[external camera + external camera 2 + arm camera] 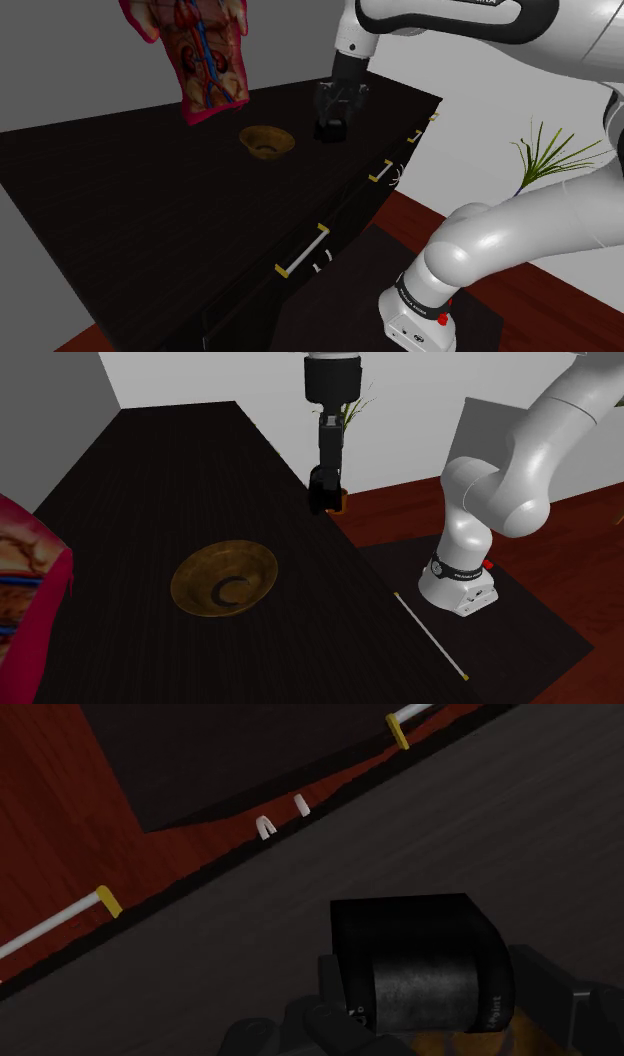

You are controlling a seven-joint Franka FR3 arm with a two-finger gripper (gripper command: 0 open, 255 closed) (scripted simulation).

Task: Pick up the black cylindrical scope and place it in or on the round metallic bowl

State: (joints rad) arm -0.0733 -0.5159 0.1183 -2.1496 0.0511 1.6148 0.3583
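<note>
Blending with end effector (325,495), black scope (420,966)

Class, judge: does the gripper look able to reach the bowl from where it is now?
Probably yes: bare tabletop lies between the gripper and the bowl, and the anatomy model stands off to the side.

On the surface (120,190) the bowl (267,141) sits between the torso model (205,60) and the scope (420,974), which is near the edge above the drawers (335,222)

One scope (415,969), one bowl (224,580), perhaps three handles (301,252)
</note>
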